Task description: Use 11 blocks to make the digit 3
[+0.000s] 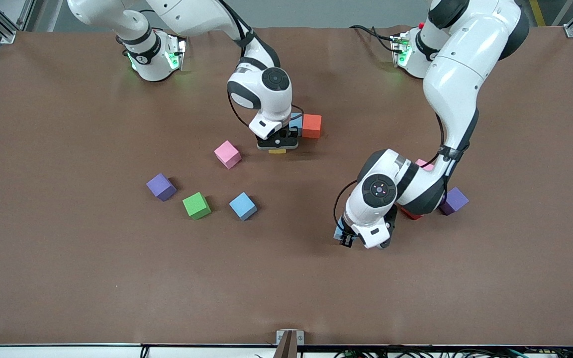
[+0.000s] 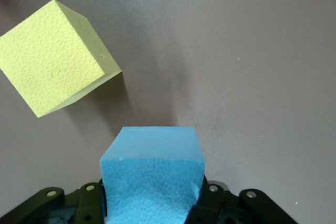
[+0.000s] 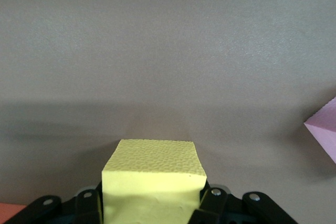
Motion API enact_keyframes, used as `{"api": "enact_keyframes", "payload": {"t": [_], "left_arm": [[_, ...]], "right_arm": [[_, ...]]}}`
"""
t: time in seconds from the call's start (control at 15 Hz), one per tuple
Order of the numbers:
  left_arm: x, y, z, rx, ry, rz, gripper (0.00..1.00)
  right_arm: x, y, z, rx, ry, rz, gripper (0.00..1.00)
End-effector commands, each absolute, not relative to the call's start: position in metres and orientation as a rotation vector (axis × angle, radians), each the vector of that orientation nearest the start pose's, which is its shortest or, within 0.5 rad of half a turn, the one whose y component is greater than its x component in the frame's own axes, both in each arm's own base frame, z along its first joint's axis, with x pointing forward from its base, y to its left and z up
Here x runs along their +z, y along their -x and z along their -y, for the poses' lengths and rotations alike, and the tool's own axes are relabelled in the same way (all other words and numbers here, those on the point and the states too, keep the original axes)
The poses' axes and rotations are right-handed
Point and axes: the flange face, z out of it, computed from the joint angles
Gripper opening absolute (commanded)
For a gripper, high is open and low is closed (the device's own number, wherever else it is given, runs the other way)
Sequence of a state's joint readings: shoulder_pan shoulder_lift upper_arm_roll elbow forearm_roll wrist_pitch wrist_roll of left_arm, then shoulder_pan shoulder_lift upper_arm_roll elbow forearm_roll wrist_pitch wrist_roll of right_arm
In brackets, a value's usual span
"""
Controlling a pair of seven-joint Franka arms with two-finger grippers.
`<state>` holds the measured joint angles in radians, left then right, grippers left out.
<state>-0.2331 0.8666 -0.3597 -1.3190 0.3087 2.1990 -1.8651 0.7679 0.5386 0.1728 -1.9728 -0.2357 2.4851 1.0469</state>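
Observation:
My right gripper (image 1: pixel 277 145) is shut on a yellow cube (image 1: pixel 277 151), low over the table next to an orange cube (image 1: pixel 312 125) and a partly hidden light blue cube (image 1: pixel 296 118). The right wrist view shows the yellow cube (image 3: pixel 153 179) between the jaws of that gripper (image 3: pixel 152 205). My left gripper (image 1: pixel 345 239) is shut on a light blue cube (image 2: pixel 152 174), lifted clear of the table toward the left arm's end. A second yellow cube (image 2: pixel 55 56) lies close to it in the left wrist view. Loose pink (image 1: pixel 227 154), green (image 1: pixel 196 205) and light blue (image 1: pixel 242 206) cubes lie on the table.
A purple cube (image 1: pixel 161 187) lies beside the green one. Under the left arm are a second purple cube (image 1: pixel 453 200), a partly hidden red cube (image 1: pixel 410 214) and a pink cube (image 1: pixel 424 164). The pink cube's corner shows in the right wrist view (image 3: pixel 325 129).

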Motion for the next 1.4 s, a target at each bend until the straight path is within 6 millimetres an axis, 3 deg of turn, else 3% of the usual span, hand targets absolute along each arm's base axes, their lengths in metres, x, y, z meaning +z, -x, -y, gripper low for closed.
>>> {"api": "enact_keyframes", "payload": {"t": [0.0,0.27,0.33,0.4,0.94,1.14,1.34], "left_arm": [[0.250,-0.658,0.353,-0.015,2.619,1.844,0.49],[0.249,-0.658,0.353,-0.013,2.618,1.844,0.49],[0.249,-0.658,0.352,-0.015,2.616,1.844,0.49],[0.249,-0.658,0.353,-0.014,2.619,1.844,0.49],[0.248,-0.658,0.352,-0.014,2.616,1.845,0.49],[0.246,-0.657,0.353,-0.010,2.616,1.839,0.49],[0.246,-0.658,0.352,-0.012,2.616,1.840,0.49]], "right_arm": [[0.187,-0.346,-0.488,-0.050,3.205,0.093,0.05],[0.186,-0.348,-0.488,-0.049,3.205,0.088,0.08],[0.187,-0.351,-0.487,-0.051,3.204,0.080,0.30],[0.188,-0.352,-0.487,-0.053,3.202,0.082,0.99],[0.200,-0.366,-0.488,-0.075,3.188,0.060,1.00],[0.220,-0.377,-0.482,-0.090,3.184,0.029,1.00],[0.258,-0.387,-0.473,-0.127,3.171,-0.032,1.00]]}}
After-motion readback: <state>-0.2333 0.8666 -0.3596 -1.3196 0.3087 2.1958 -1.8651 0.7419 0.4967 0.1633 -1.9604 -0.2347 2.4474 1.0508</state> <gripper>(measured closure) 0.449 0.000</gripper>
